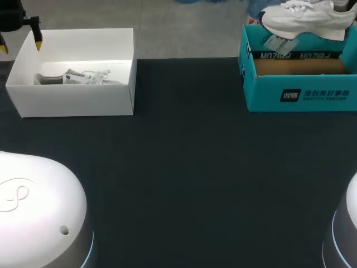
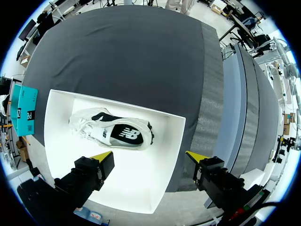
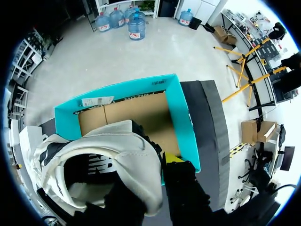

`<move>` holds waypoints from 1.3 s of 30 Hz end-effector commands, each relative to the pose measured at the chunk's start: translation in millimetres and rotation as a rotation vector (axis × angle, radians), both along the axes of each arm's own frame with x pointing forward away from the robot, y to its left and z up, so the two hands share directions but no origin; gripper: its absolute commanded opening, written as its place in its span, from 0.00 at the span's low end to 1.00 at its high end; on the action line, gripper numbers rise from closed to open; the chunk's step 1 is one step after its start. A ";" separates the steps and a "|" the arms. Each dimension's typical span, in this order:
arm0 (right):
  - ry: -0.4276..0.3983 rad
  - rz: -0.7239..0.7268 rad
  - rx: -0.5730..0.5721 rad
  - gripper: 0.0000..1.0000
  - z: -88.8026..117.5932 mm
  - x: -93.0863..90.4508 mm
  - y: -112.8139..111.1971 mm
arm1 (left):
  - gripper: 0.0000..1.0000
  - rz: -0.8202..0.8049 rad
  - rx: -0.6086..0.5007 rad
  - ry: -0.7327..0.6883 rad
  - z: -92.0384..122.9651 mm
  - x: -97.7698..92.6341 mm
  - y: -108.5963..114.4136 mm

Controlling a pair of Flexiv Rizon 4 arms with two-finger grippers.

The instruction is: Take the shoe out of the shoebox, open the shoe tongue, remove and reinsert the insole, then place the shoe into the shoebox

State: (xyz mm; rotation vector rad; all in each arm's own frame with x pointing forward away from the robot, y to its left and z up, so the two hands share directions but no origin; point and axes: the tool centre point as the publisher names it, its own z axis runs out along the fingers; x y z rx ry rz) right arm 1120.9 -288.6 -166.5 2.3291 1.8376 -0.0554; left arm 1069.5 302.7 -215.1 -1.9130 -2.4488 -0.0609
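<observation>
A white shoe (image 1: 305, 20) hangs over the far rim of the teal shoebox (image 1: 301, 92), whose brown floor is bare. My right gripper (image 3: 151, 165) is shut on this shoe (image 3: 101, 155) at its collar, above the teal box (image 3: 181, 117); one yellow tip shows beside the shoe. A second white shoe (image 1: 83, 77) stands upright in the white shoebox (image 1: 75, 100). My left gripper (image 1: 20, 44) hovers over that box's far left corner. Its own view has the gripper (image 2: 149, 156) open and empty above the shoe (image 2: 113, 133) in the white box (image 2: 61, 155).
The two boxes stand at the far left and far right of the dark table (image 1: 189, 167). My arms' white bases (image 1: 33, 212) sit at the near corners. The teal box (image 2: 23, 109) also shows beyond the white one in the left wrist view.
</observation>
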 end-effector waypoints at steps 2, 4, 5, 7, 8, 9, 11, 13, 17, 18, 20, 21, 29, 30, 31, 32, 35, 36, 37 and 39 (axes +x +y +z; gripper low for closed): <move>-0.022 0.027 -0.065 0.00 10.6 -42.2 26.5 | 1.00 0.000 0.004 0.000 0.7 -0.4 0.0; -0.033 0.034 -0.070 0.00 13.6 -55.9 35.0 | 1.00 0.000 0.004 0.000 0.7 -0.4 0.0; -0.035 0.033 -0.070 0.00 14.0 -63.3 39.2 | 1.00 0.000 0.004 0.000 0.7 -0.4 0.0; -0.038 0.031 -0.078 0.00 15.9 -76.9 48.2 | 1.00 0.000 0.004 0.000 0.7 -0.4 0.0; -0.040 0.031 -0.078 0.00 17.4 -83.5 53.1 | 1.00 0.000 0.004 0.000 0.7 -0.4 0.0; -0.042 0.030 -0.082 0.00 19.0 -89.5 58.2 | 1.00 0.000 0.004 0.000 0.7 -0.4 0.0; -0.052 0.035 -0.083 0.00 22.0 -101.7 68.5 | 1.00 0.000 0.004 0.000 0.7 -0.4 0.0; -0.052 0.036 -0.089 0.00 24.5 -113.7 78.2 | 1.00 0.000 0.004 0.000 0.7 -0.4 0.0; -0.061 0.051 -0.092 0.00 28.6 -137.0 97.6 | 1.00 0.000 0.004 0.000 0.7 -0.4 0.0; -0.056 0.057 -0.098 0.00 29.2 -142.5 102.4 | 1.00 0.000 0.004 0.000 0.7 -0.4 0.0; -0.059 0.069 -0.098 0.00 31.1 -153.3 112.2 | 1.00 0.000 0.004 0.000 0.7 -0.4 0.0; -0.056 0.072 -0.102 0.00 31.8 -158.3 117.1 | 1.00 0.000 0.004 0.000 0.7 -0.4 0.0; -0.066 0.076 -0.101 0.00 39.1 -193.3 149.8 | 1.00 0.000 0.004 0.000 0.7 -0.4 0.0; -0.065 0.077 -0.101 0.00 39.3 -197.4 153.8 | 1.00 0.000 0.004 0.000 0.7 -0.4 0.0; -0.062 0.076 -0.100 0.00 39.2 -201.2 157.3 | 1.00 0.000 0.004 0.000 0.7 -0.4 0.0; -0.060 0.075 -0.100 0.00 39.2 -204.7 160.7 | 1.00 0.000 0.004 0.000 0.7 -0.4 0.0; -0.049 0.079 -0.097 0.00 38.7 -215.1 172.4 | 1.00 0.000 0.004 0.000 0.7 -0.4 0.0; -0.041 0.082 -0.099 0.00 38.1 -218.1 176.3 | 1.00 0.000 0.004 0.000 0.7 -0.4 0.0; -0.038 0.086 -0.099 0.00 37.5 -221.4 180.9 | 1.00 0.000 0.004 0.000 0.7 -0.4 0.0; -0.016 0.095 -0.097 0.00 35.8 -227.3 189.2 | 1.00 0.000 0.004 0.000 0.7 -0.4 0.0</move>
